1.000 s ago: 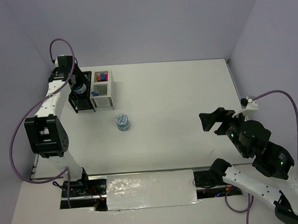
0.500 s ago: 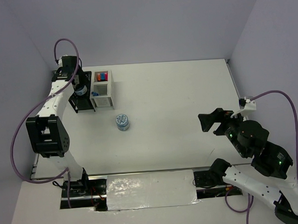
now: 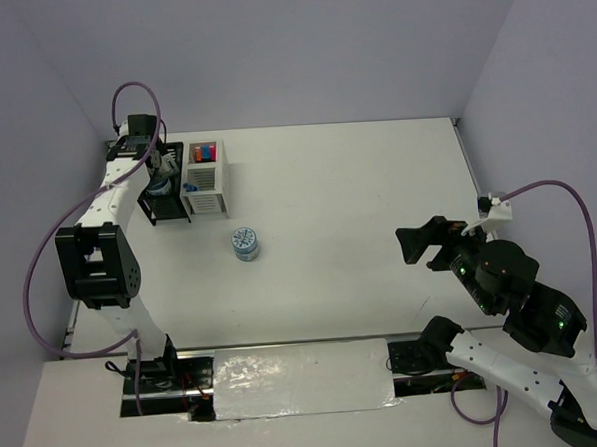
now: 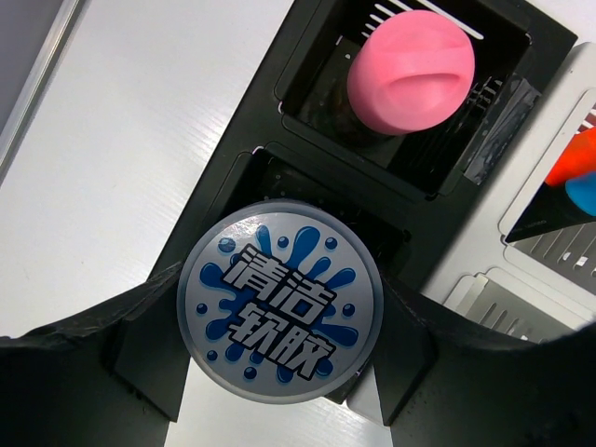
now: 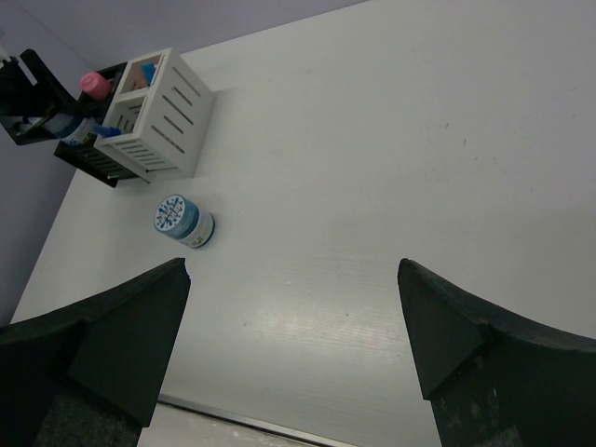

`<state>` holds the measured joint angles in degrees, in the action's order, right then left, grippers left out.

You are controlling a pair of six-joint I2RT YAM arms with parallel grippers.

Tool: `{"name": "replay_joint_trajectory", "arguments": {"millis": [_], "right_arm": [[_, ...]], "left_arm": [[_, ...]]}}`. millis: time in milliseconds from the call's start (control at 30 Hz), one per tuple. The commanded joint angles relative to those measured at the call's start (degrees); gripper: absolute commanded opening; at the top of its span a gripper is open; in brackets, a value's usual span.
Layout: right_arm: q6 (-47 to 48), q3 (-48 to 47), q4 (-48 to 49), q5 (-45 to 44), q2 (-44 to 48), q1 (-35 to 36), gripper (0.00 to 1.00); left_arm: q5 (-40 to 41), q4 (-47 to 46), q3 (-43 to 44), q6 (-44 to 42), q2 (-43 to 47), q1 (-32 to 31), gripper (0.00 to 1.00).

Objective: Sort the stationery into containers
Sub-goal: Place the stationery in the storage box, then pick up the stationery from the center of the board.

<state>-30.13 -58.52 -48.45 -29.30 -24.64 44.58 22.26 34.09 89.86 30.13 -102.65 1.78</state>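
The right gripper (image 3: 413,246) hangs above the bare table (image 3: 356,180) on the near right, its jaws spread wide and holding nothing. Far off to its left and about as far forward, a loose tin (image 5: 183,221) sits upright on the table by itself, round and light blue with a patterned lid.

Farther out in the same direction, beyond the loose tin, are the two slatted boxes, joined side to side. The white box (image 3: 207,193) is the one closer to the right gripper, and the black box (image 3: 168,212) is on its far side.

The left gripper (image 4: 281,291) is right above the black box with its jaws pressed against both sides of a held tin (image 4: 279,300). This one is also round, and its grey lid has blue splashes and printed characters. It sits over the box compartment directly below the gripper.

In the next compartment, just ahead of the fingers, a pink-capped bottle (image 4: 411,70) stands upright. To the right of the left gripper, an orange cap (image 4: 579,160) and a blue cap (image 4: 582,194) show inside the white box.
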Motion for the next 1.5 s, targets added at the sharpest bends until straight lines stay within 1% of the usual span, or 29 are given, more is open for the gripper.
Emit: {"name": "replay_joint_trajectory", "arguments": {"millis": [0,33,133,167,233,267,333,367,567,700,733,767,833,867,900,933,967,1000,1033,1067,1133,1233,1467], "right_arm": [[0.95,-0.01,3.09,0.30,-0.14,-0.10,1.00],[0.95,-0.01,3.09,0.38,-0.23,-0.10,1.00],[1.04,0.07,3.18,0.56,-0.32,-0.10,1.00],[1.13,0.07,3.27,0.56,-0.32,-0.10,1.00],[1.13,0.16,3.44,0.73,-0.40,-0.10,1.00],[1.13,-0.01,3.27,0.82,-0.41,-0.02,1.00],[1.21,0.07,3.27,0.82,-0.49,-0.10,1.00],[1.21,-0.01,3.27,0.91,-0.49,-0.10,1.00],[1.56,-0.36,3.09,0.73,-0.23,-0.10,1.00],[1.74,-0.80,2.74,0.56,-0.32,-0.10,1.00],[1.74,-0.80,2.83,0.47,-0.23,-0.10,1.00],[1.74,-0.80,2.92,0.47,-0.23,-0.10,1.00],[1.83,-0.80,3.09,0.82,-0.14,-0.02,1.00],[1.83,-0.80,3.09,0.91,-0.05,-0.10,1.00],[1.83,-0.72,3.09,0.82,-0.14,-0.02,1.00],[2.00,-0.63,3.27,1.00,-0.14,-0.10,1.00],[2.09,-0.72,3.27,1.17,-0.14,-0.10,1.00],[2.18,-0.63,3.44,1.61,-0.32,-0.10,1.00],[2.27,-0.54,3.53,1.96,-0.40,-0.10,1.00],[2.44,-0.63,3.53,2.49,-0.58,-0.10,1.00],[2.45,-0.54,3.53,4.41,-1.19,-0.02,1.00],[2.80,0.16,3.97,6.71,-1.81,-0.10,1.00],[3.41,2.01,4.67,10.05,-3.30,-0.10,1.00]], "left_arm": [[1.03,-0.51,3.04,-0.95,0.43,0.24,0.13],[0.86,-0.60,2.95,-1.04,0.43,0.24,0.15],[0.94,-0.42,3.04,-1.12,0.35,0.24,0.30],[1.12,-0.42,3.04,-1.04,0.43,0.15,0.47],[1.29,-0.51,2.69,-1.04,0.96,0.15,0.67],[1.55,-0.51,2.60,-0.86,1.14,0.15,0.85],[1.91,-0.60,2.33,-0.77,1.66,0.15,0.98],[1.91,-0.43,2.42,-0.77,1.75,0.15,0.99],[2.17,1.07,4.44,-0.77,3.77,0.15,0.99],[0.68,1.60,5.23,-1.38,7.98,-1.07,0.99],[0.85,1.68,5.15,-1.65,10.43,-1.34,0.99],[0.59,2.03,5.06,-1.91,11.67,-4.30,0.99],[-1.07,3.00,3.83,-2.36,15.80,-6.78,0.99],[-2.73,2.92,0.78,-2.44,17.47,-10.18,0.99],[-3.79,1.96,-1.60,-2.62,21.31,-12.13,0.99],[-4.85,0.99,-3.88,-2.62,22.92,-14.50,0.99],[-5.38,-0.76,-8.43,-2.53,24.41,-19.48,0.99],[-5.91,-1.38,-10.48,-2.62,26.08,-22.15,0.99],[-5.30,-1.39,-11.89,-2.36,26.27,-24.87,0.99],[-4.52,-1.13,-14.60,-1.66,26.10,-29.51,0.99],[-3.28,-1.82,-17.25,-0.60,25.48,-33.84,0.99],[-3.54,-4.90,-22.70,0.45,24.52,-36.23,0.99],[-2.22,-5.78,-25.27,0.89,17.76,-36.76,0.99]]}}
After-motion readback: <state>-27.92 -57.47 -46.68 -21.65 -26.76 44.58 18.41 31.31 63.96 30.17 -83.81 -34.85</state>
